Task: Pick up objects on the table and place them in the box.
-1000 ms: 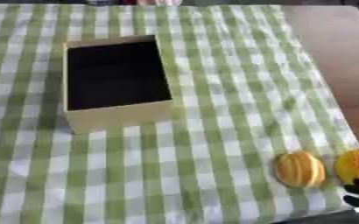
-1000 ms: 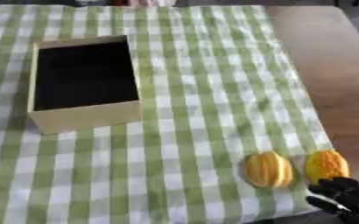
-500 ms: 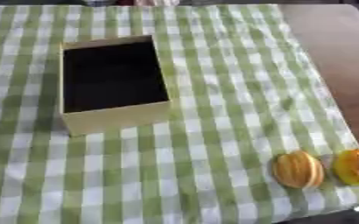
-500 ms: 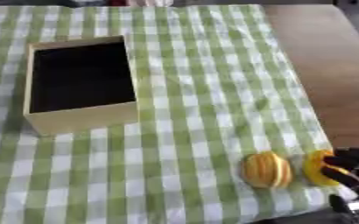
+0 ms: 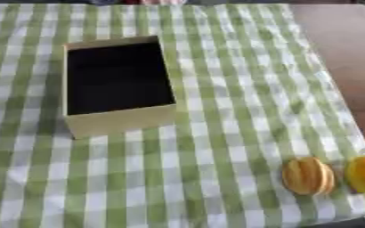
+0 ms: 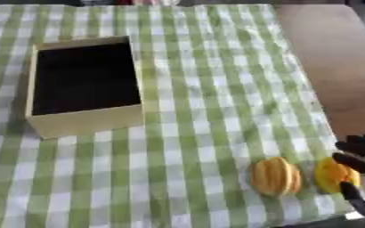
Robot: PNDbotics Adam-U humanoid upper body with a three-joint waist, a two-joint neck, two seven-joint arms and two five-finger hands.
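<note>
Near edge, right: the right hand enters from the lower right corner, its dark fingers spread and partly curled about the right side of a yellow-orange bun, without closing on it. Just beside it lies a ribbed golden-brown bun on the green-checked cloth. Far left: the open box, dark inside.

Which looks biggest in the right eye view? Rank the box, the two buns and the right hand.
1. Box, by far.
2. Right hand.
3. Ridged bun.
4. Smoother bun, partly covered by the right hand.
The hand is cut off by the frame, but what shows of it is still bigger than either bun.
</note>
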